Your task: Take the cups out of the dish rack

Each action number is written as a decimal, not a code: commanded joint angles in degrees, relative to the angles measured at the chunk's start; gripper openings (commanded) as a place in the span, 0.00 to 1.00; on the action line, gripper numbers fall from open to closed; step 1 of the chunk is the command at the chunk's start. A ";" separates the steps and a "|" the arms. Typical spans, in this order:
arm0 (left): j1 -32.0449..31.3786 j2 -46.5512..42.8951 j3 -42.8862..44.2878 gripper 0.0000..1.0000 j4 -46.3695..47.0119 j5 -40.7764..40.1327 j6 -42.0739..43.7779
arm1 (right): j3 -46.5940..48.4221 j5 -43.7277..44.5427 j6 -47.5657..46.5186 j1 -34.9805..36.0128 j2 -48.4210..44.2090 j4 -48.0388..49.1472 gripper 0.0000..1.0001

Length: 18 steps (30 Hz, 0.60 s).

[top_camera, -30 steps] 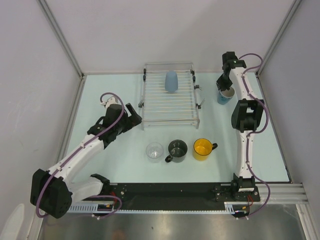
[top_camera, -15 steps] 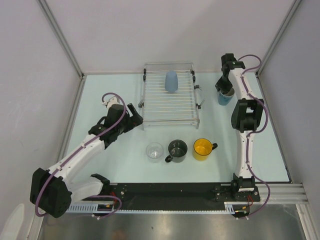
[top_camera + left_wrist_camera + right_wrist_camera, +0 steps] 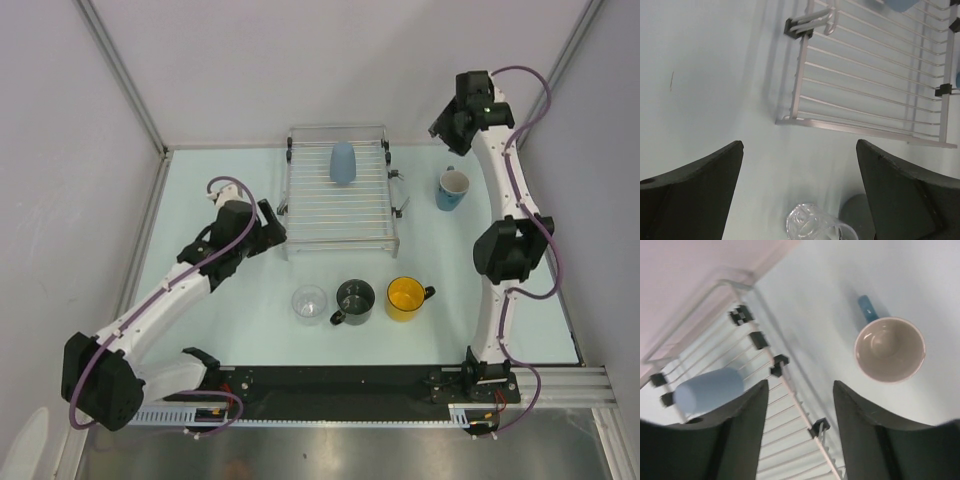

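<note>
Ok, left→right: clear glass tumbler, dark grey mug and yellow mug stand upright in a row on desk, in front of dish rack. L claw is wide open, empty, just off rack's front-left corner. Pale blue handleless cup stands upside down on the bars at rack's far end. Blue handled mug is upright on desk, right of rack, not touching it. R claw is raised above the mug, fingers apart, gripping nothing.
</note>
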 commanded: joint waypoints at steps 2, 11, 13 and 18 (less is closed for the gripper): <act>-2.59 5.17 12.05 1.00 2.57 -4.98 9.71 | -4.44 0.67 -3.04 4.75 -11.97 4.75 0.73; -2.68 27.14 30.87 1.00 7.40 -4.37 18.15 | -33.53 3.57 -5.24 13.54 -32.54 18.64 0.94; -2.68 31.44 32.82 1.00 10.64 -3.40 20.61 | -40.02 4.98 -5.59 16.09 -35.88 21.89 0.95; -2.68 40.06 41.25 1.00 15.40 4.48 27.11 | -48.31 7.00 -4.01 18.29 -44.59 24.62 0.95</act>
